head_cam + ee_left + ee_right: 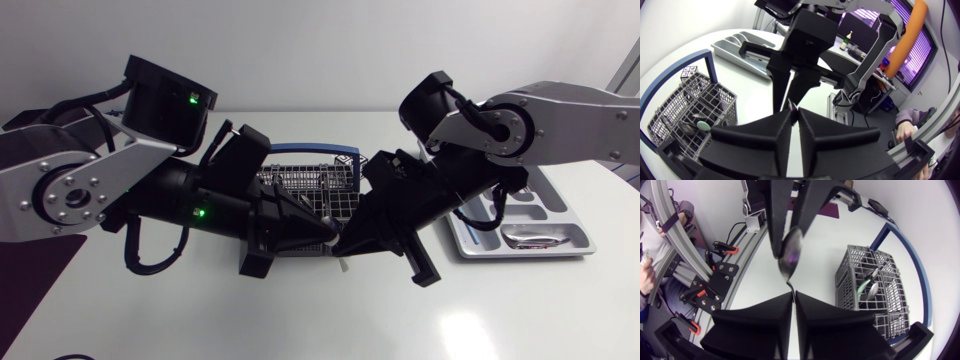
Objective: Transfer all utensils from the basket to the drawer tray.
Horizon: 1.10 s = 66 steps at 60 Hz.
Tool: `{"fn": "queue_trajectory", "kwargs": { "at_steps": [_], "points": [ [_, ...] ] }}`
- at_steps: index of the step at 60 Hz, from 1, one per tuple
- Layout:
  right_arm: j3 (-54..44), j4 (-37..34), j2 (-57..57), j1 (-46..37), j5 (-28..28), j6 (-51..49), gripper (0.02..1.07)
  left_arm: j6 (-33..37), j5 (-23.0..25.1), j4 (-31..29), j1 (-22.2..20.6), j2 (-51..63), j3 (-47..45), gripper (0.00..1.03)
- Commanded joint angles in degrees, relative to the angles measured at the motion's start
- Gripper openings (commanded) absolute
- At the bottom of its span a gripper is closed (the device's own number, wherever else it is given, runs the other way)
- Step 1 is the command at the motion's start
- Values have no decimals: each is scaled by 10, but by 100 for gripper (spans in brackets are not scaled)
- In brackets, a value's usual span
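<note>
Your left gripper (795, 112) and right gripper (793, 295) meet tip to tip above the smooth white table (500, 310), just near of the wire basket (300, 180). Both are clamped on one shiny metal spoon (791, 250). Its long axis runs left to right, with the oval bowl in the left fingers and the thin handle in the right. The grey moulded drawer tray (560, 215) lies at the right.

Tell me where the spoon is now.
In the right wrist view the spoon spans both grippers near the basket: bowl held in the left gripper, handle tip in the right gripper.
</note>
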Motion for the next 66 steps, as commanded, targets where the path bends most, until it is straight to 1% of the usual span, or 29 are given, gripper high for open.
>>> {"fn": "queue_trajectory", "kwargs": {
  "at_steps": [1, 4, 5, 7, 8, 10, 11, 13, 16, 18, 24, 25, 26, 27, 30, 32, 33, 34, 35, 37, 38, 46, 50, 53, 57, 59, 63, 66],
  "points": [
    [-17, -13, -7, 3, -3, 13, 8, -5, 4, 1, 5, -3, 23, 36],
    [-20, -14, -8, 4, -3, 14, 8, -6, 4, 1, 5, -6, 27, 49],
    [-21, -15, -9, 4, -3, 14, 8, -6, 3, 1, 6, -8, 29, 56],
    [-23, -18, -10, 5, -2, 12, 8, -7, 3, 0, 10, -10, 34, 67],
    [-24, -20, -11, 5, -1, 11, 8, -7, 3, 0, 11, -11, 35, 70],
    [-26, -20, -11, 5, 2, 11, 8, -8, 2, 0, 12, -12, 37, 72],
    [-27, -20, -12, 5, 4, 11, 8, -8, -3, 0, 15, -16, 42, 79],
    [-30, -21, -13, 1, 7, 10, 8, -8, -11, 0, 19, -21, 46, 84],
    [-31, -23, -14, -11, 17, 10, 8, -8, -22, 1, 27, -27, 54, 88],
    [-32, -29, -16, -26, 23, 0, 8, -9, -30, 1, 35, -30, 61, 88],
    [-30, -36, -25, -85, 46, -19, 8, -6, -84, 2, 49, -28, 71, 88],
    [-30, -37, -27, -95, 51, -24, 8, -5, -105, 4, 52, -26, 72, 88],
    [-31, -37, -29, -110, 63, -33, 7, -4, -110, 5, 52, -26, 73, 88],
    [-31, -37, -30, -119, 70, -35, 8, -3, -133, 5, 55, -23, 75, 88],
    [-32, -39, -37, -156, 96, -55, 8, -1, -162, 5, 57, -18, 75, 88],
    [-32, -42, -39, -177, 108, -68, 8, 2, -193, 5, 57, -15, 74, 87],
    [-32, -42, -40, -189, 119, -77, 8, 2, -195, 5, 57, -14, 74, 87],
    [-33, -43, -40, -198, 127, -84, 8, 5, -221, 5, 56, -7, 74, 87],
    [-35, -43, -41, -214, 141, -98, 8, 5, -227, 5, 56, -6, 74, 87],
    [-35, -44, -42, -242, 153, -118, 8, 5, -270, 7, 55, 1, 71, 87],
    [-34, -46, -42, -252, 157, -127, 8, 5, -279, 8, 54, 4, 70, 87],
    [-41, -47, -42, -326, 196, -201, 8, 5, -311, 11, 53, 10, 64, 87],
    [-45, -45, -37, -363, 215, -237, 8, 6, -337, 14, 47, 11, 61, 87],
    [-52, -32, -31, -390, 232, -265, 8, 8, -342, 14, 44, 11, 58, 87],
    [-54, -23, -24, -424, 241, -296, 8, 22, -381, 14, 34, 10, 50, 87],
    [-58, -10, -18, -440, 256, -312, 8, 27, -396, 15, 30, 9, 46, 87],
    [-66, 23, -6, -467, 273, -335, 8, 29, -398, 16, 31, 7, 39, 87],
    [-61, 31, 7, -489, 277, -351, 8, 30, -399, 17, 33, 6, 36, 87]
  ]
}}
